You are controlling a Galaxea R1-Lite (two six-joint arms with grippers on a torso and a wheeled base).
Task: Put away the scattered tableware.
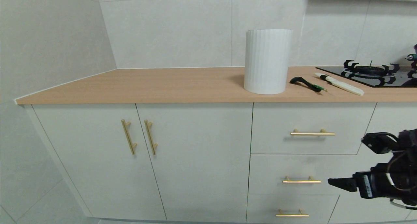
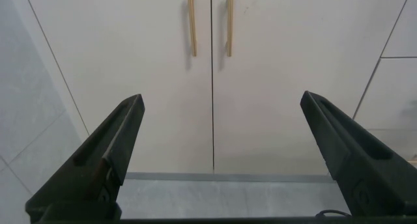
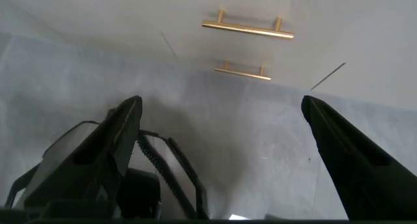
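While my left gripper and right gripper hang spread wide, the peeler and knife lie right of the white jar, likely light, stiff, best grabbed by their handles.

The right end effector has its jaws spread wide, with nothing between them. Its two dark fingers are wedge-shaped, tapering toward their tips, and stand well apart from each other. Beyond the gap between them are pale drawer fronts, split by thin dark seams. A gold bar handle sits on one front, held on two short posts. A smaller-looking gold handle lies near it, parallel to it. A greyer surface spreads between the fingers; whether it is cabinet or floor cannot be told.
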